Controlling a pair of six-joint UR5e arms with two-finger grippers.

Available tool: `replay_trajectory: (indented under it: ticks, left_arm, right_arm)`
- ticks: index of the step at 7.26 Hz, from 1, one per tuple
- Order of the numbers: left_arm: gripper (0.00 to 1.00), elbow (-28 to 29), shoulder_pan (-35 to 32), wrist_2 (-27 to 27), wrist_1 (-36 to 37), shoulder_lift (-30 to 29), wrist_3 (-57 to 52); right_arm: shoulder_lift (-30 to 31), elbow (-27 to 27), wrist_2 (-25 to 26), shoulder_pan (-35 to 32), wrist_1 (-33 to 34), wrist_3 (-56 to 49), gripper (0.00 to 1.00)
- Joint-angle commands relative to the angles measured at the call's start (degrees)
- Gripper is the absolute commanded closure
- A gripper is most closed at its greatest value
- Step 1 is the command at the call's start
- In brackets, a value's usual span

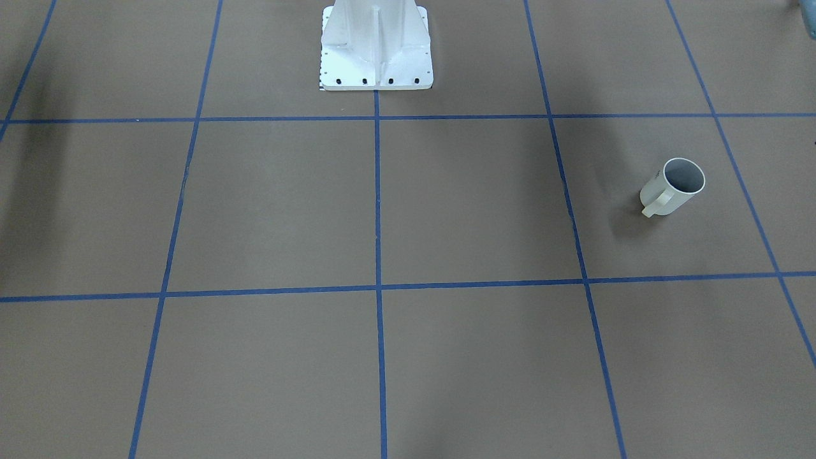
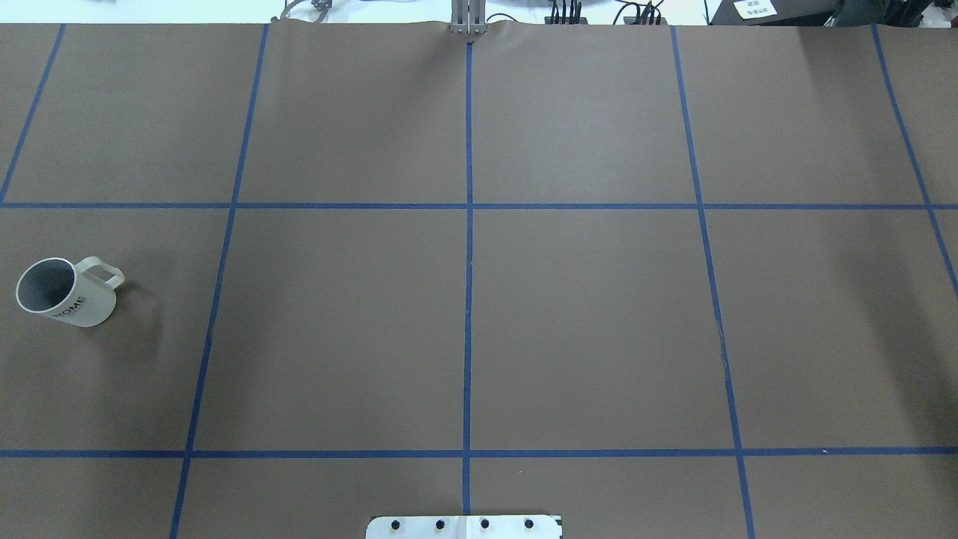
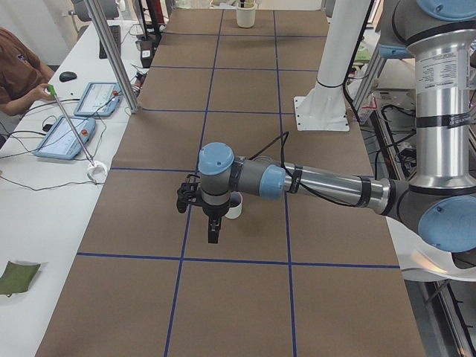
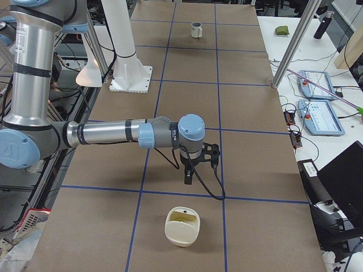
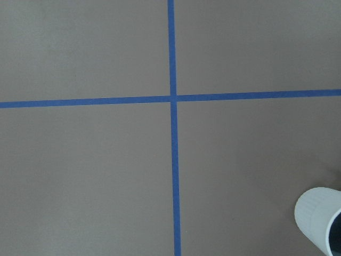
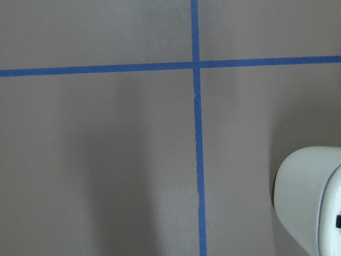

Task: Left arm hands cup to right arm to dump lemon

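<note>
Left gripper [image 3: 213, 232]: hangs over the worktop [image 2: 584, 314] beside the cup, with nothing visible in it. I cannot tell how wide it stands.
Cup [image 2: 66, 293]: upright at the worktop's left end, handle [image 2: 105, 271] turned toward the centre. Only the grey inner wall shows, and no lemon is visible.
Grasp risk: the left wrist view has the cup at its corner, so the gripper is off-centre. A pinch on the rim could tip the cup.
Handover risk: an early release would drop the cup.
Right gripper [image 4: 189, 173]: far off over the right half. Its opening cannot be told.
White tub [image 4: 182, 228]: far right end, probably the dump spot. An off-centre pour could miss it.
</note>
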State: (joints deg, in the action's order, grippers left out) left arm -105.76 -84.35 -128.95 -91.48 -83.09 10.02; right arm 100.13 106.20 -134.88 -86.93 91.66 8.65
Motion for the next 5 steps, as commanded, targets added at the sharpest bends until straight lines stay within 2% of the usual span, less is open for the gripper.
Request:
replay_trajectory:
  ticks: [1, 3, 5]
  left_arm:
    - [0.00, 1.2, 0.1, -0.2, -0.1, -0.1, 0.0]
    - [0.00, 1.9, 0.1, -5.1, -0.5, -0.1, -0.2]
    - [0.00, 3.5, -0.1, -4.9, -3.6, -0.5, -0.1]
  right_arm:
    - [0.1, -0.1, -2.1, 0.0, -0.1, 0.0, 0.00]
    - [-0.1, -0.1, -1.9, 0.0, -0.1, 0.0, 0.00]
    - [0.0, 0.1, -2.1, 0.0, -0.1, 0.1, 0.00]
